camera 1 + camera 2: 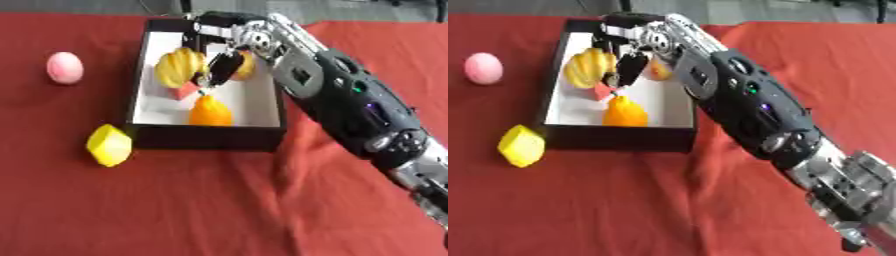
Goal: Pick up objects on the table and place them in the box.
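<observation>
Reaching in from the right, well over the black-walled, white-floored rectangular box (140, 75), with the right hand (223, 62) hanging above the box's far half. Fingers pointing down toward the floor, a yellow ridged fruit toy still gripped between them, though the fingertips blur against the fruit below.

Inside the box: the yellow ridged bunch-shaped fruit toy (179, 67) held in the hand above the floor, a small red block (184, 91) just beneath it, an orange pear-shaped fruit toy (210, 111) near the front wall, and a yellowish rounded piece (247, 65) partly hidden behind the hand toward the right wall. Crowded toward the left and the middle, probably because dropped from above wherever the hand could reach past the rim.

Outside the box, two things not yet collected: a pale pink ball (65, 67) well to the left, on the red tablecloth (219, 200), and a yellow faceted blocky fruit toy (109, 145) just beside the box's front-left corner, close to its outer wall.

Left hand nowhere in either view.

Judged from the layout, mid-task: several items boxed, two waiting, both across the box from the working arm, so calling for a long reach past it.
</observation>
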Robot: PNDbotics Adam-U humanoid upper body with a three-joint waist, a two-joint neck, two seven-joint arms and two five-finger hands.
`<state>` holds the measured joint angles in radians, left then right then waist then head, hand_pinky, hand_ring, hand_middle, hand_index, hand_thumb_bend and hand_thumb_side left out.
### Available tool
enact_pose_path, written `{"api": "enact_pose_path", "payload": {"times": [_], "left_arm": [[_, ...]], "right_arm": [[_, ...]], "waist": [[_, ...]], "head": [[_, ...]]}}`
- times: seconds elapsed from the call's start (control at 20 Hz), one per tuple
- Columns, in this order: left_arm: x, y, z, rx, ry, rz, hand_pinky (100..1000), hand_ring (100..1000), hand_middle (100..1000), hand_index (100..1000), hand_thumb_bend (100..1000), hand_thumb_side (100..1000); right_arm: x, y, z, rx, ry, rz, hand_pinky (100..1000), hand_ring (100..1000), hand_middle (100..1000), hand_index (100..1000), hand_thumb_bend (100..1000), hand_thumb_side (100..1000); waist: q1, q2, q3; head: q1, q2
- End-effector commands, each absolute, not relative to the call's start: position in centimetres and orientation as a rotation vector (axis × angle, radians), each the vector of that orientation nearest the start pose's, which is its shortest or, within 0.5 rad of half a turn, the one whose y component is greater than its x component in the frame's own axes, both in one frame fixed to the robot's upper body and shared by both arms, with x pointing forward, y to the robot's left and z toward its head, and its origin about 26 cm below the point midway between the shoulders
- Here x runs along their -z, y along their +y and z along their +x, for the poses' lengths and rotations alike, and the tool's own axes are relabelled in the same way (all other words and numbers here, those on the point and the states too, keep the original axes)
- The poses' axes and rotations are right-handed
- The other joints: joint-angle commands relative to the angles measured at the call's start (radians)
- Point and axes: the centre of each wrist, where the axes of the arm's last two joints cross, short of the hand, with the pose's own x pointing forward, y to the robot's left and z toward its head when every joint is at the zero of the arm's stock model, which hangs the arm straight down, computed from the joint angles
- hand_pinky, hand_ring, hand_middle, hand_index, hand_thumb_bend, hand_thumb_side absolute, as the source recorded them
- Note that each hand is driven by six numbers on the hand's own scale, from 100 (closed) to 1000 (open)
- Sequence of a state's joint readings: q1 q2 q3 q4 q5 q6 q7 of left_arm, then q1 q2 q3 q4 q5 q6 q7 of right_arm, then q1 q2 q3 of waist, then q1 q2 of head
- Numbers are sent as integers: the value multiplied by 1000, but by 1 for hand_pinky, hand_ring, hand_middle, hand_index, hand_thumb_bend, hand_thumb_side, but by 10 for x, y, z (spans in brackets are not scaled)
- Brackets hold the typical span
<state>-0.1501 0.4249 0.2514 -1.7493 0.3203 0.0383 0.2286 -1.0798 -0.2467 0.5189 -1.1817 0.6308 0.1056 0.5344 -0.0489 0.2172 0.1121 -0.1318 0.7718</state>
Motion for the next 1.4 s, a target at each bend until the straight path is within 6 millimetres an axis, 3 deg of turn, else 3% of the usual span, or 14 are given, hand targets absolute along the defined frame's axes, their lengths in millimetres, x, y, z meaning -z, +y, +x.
{"api": "enact_pose_path", "payload": {"times": [0.05,0.1,0.15,0.25,0.4,0.7,0.95,1.0,1.1,1.25,1.4], "left_arm": [[-151,385,296,-227,-1960,379,648,830,857,780,268,881],[-151,385,296,-227,-1960,378,648,830,857,780,270,881],[-151,385,296,-227,-1959,377,648,830,857,780,270,881],[-151,384,296,-227,-1959,375,648,830,857,781,271,880],[-151,385,296,-227,-1957,376,648,830,857,781,271,881],[-149,385,296,-229,-1949,376,649,830,857,781,271,882],[-149,386,295,-227,-1947,381,649,830,857,781,270,881],[-149,387,295,-226,-1948,382,649,830,857,781,271,879],[-150,387,295,-224,-1952,385,649,830,858,781,272,878],[-151,388,294,-222,-1957,391,649,830,858,781,272,877],[-153,387,294,-218,-1964,392,649,831,859,782,273,875]], "right_arm": [[-245,-71,435,-1797,-1569,-543,829,652,543,623,265,100],[-242,-70,435,-1827,-1551,-542,826,698,589,677,350,100],[-238,-69,436,-1856,-1535,-542,826,698,589,677,350,100],[-233,-69,438,-1918,-1502,-539,860,828,801,888,358,100],[-232,-74,440,-1967,-1474,-559,914,935,870,972,338,100],[-254,-86,439,-1836,-1609,-643,925,932,859,973,327,100],[-297,-109,424,-1607,-1801,-650,922,897,858,982,334,100],[-305,-118,420,-1541,-1845,-635,917,870,846,975,202,100],[-317,-142,410,-1371,-1937,-586,908,834,823,954,100,100],[-325,-181,395,-1065,-2055,-479,905,811,806,922,100,175],[-323,-216,379,-793,-2146,-394,930,812,810,914,100,174]], "waist": [[4,-22,4],[3,-22,6],[2,-22,7],[1,-22,8],[1,-22,9],[2,-22,7],[3,-24,-1],[3,-24,-4],[2,-24,-10],[0,-23,-18],[0,-19,-25]], "head": [[-7,-2],[-9,-2],[-10,-2],[-10,-2],[-7,-2],[-5,-2],[3,-2],[6,-2],[13,-2],[23,-2],[36,-2]]}}
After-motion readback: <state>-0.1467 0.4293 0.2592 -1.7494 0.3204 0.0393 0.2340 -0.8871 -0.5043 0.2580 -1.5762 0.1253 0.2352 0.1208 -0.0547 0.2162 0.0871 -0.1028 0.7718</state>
